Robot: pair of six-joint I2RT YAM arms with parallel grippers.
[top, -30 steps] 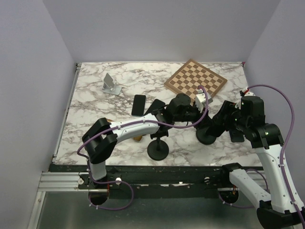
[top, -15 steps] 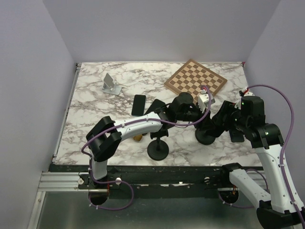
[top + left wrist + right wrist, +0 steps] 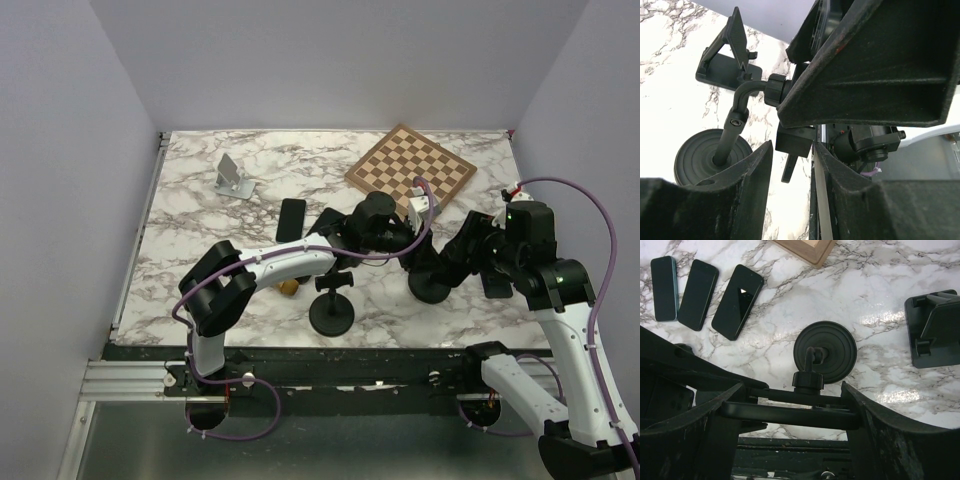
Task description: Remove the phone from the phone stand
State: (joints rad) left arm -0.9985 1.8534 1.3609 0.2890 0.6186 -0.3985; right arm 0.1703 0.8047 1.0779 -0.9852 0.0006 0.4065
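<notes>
Chessboard (image 3: 410, 166) far right — small stand (image 3: 233, 178) far left; phone stand (image 3: 432, 292) before chessboard.

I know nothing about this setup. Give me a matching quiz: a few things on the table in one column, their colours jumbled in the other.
Things:
1. chessboard
2. small stand at the far left
3. tabletop
4. round-based stand near the front edge

Colours:
A. black
B. white marble with dark veins
C. silver-grey
D. brown and cream checks

Pairs: 1-D, 2-C, 3-B, 4-A.
</notes>
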